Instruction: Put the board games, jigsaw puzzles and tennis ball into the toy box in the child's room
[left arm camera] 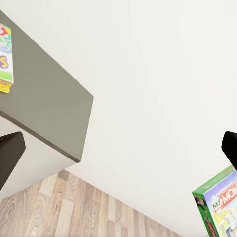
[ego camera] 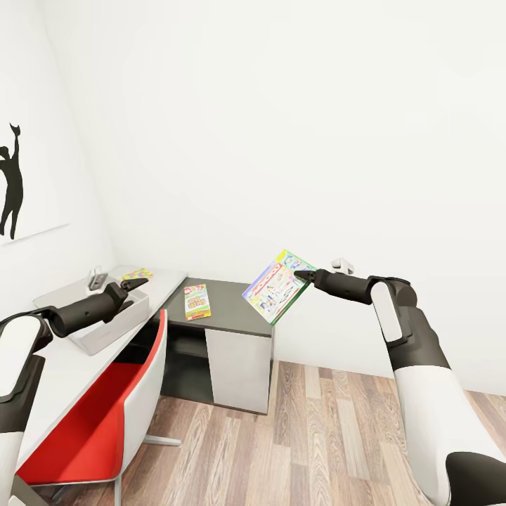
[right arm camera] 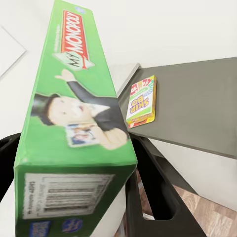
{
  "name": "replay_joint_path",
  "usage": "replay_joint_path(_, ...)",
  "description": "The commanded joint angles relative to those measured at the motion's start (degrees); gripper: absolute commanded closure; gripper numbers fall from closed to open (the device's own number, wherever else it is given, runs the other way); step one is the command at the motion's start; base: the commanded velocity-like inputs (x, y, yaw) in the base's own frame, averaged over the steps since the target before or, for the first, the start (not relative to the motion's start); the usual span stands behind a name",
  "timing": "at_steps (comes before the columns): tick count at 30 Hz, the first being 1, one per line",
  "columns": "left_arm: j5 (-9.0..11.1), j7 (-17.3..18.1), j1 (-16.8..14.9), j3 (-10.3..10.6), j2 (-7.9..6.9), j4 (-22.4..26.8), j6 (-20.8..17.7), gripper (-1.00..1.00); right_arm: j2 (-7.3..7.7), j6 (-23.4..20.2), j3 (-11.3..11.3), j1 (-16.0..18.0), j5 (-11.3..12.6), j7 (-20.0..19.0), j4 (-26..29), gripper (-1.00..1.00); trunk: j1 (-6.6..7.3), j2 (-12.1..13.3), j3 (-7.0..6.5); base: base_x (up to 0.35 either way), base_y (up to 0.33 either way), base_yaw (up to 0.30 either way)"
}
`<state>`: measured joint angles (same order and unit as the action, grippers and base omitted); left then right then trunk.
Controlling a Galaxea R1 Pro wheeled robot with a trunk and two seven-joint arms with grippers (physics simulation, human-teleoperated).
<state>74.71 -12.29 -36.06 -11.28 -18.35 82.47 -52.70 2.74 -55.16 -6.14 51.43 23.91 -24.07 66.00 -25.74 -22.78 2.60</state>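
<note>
My right gripper (ego camera: 302, 275) is shut on the green-edged Monopoly board game (ego camera: 277, 287), holding it tilted in the air over the right end of the dark cabinet part of the table (ego camera: 232, 299). In the right wrist view the Monopoly box (right arm camera: 74, 98) sits between the dark fingers (right arm camera: 153, 197). The Skip-Bo board game (ego camera: 197, 301) lies flat on the dark top. My left gripper (ego camera: 135, 284) is open and empty, hovering over the far end of the grey toy box (ego camera: 105, 327). A multicolour jigsaw puzzle (ego camera: 138, 273) lies on the light desk behind it.
A red and white chair (ego camera: 105, 414) stands pushed against the desk, below my left arm. Wood-plank floor (ego camera: 281, 443) stretches in front of the cabinet. A black player silhouette (ego camera: 10, 186) hangs on the left wall. A small dark and grey object (ego camera: 97, 281) sits by the toy box's far edge.
</note>
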Motion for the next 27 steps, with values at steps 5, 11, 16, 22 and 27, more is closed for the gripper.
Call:
replay_joint_path(5,0.61,-0.55,-0.06,-0.09,-0.01,0.34,-0.21,-1.0,-0.01,-0.28,-0.11,0.07,-0.35,-0.46,0.02,1.0,-0.04,-0.14,0.14,0.0,0.0,0.0)
replay_joint_path(11,0.62,-0.55,-0.06,-0.13,-0.01,0.63,-0.21,-1.0,-0.01,-0.29,-0.1,0.07,-0.39,-0.45,0.03,1.0,-0.04,-0.14,0.14,0.0,0.0,0.0)
replay_joint_path(16,0.6,-0.55,-0.06,-0.16,-0.01,0.66,-0.21,-1.0,-0.01,-0.3,-0.15,0.04,-0.38,-0.45,0.02,1.0,-0.04,-0.14,0.14,0.0,0.0,0.0)
replay_joint_path(22,0.55,-0.55,-0.06,-0.21,-0.01,0.65,-0.21,-1.0,-0.01,-0.3,-0.17,-0.04,-0.39,-0.45,0.01,1.0,-0.04,-0.14,0.14,0.039,-0.031,0.0)
replay_joint_path(27,0.54,-0.55,-0.06,-0.15,-0.01,0.66,-0.21,-1.0,0.02,-0.3,-0.17,-0.09,-0.37,-0.45,0.03,1.0,-0.04,-0.14,0.14,0.149,-0.119,0.014)
